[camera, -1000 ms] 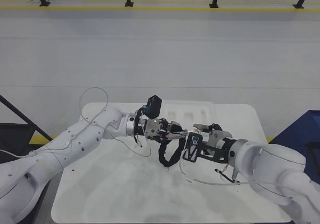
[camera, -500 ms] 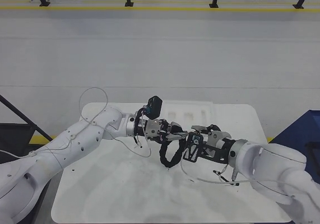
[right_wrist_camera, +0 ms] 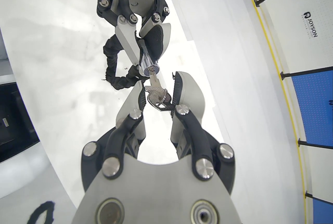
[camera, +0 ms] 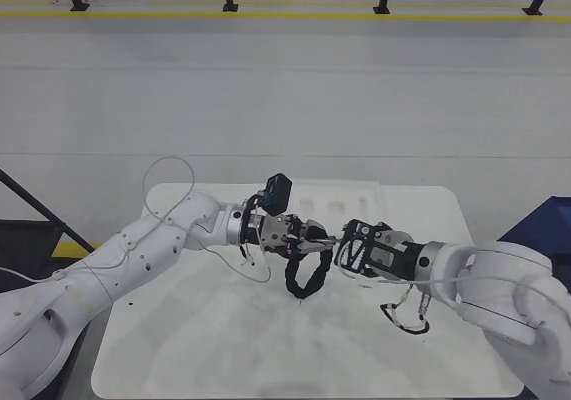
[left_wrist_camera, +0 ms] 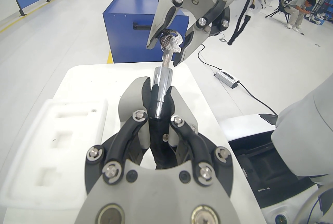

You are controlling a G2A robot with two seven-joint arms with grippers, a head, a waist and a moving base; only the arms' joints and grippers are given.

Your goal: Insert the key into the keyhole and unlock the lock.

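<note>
My left gripper (left_wrist_camera: 158,87) is shut on a chrome lock cylinder (left_wrist_camera: 161,84), and the lock's black cable loop (camera: 305,275) hangs down from it to the table. The silver key (right_wrist_camera: 156,91) has its blade in the keyhole at the cylinder's end face (right_wrist_camera: 151,69). My right gripper (right_wrist_camera: 160,82) faces the left one head-on. Its two pads (right_wrist_camera: 177,91) stand open on either side of the key's flat head. In the top view the two grippers meet above the middle of the table, left (camera: 303,238) and right (camera: 343,246).
The white table (camera: 215,330) lies below both arms. A white foam tray (left_wrist_camera: 52,131) with cut-outs sits on it near the left arm. A blue bin (camera: 565,250) stands just off the table's right side. A black cable (camera: 405,315) dangles under the right forearm.
My right wrist has rolled about the key's axis and edged slightly away from the lock. The left arm and the lock have barely moved.
</note>
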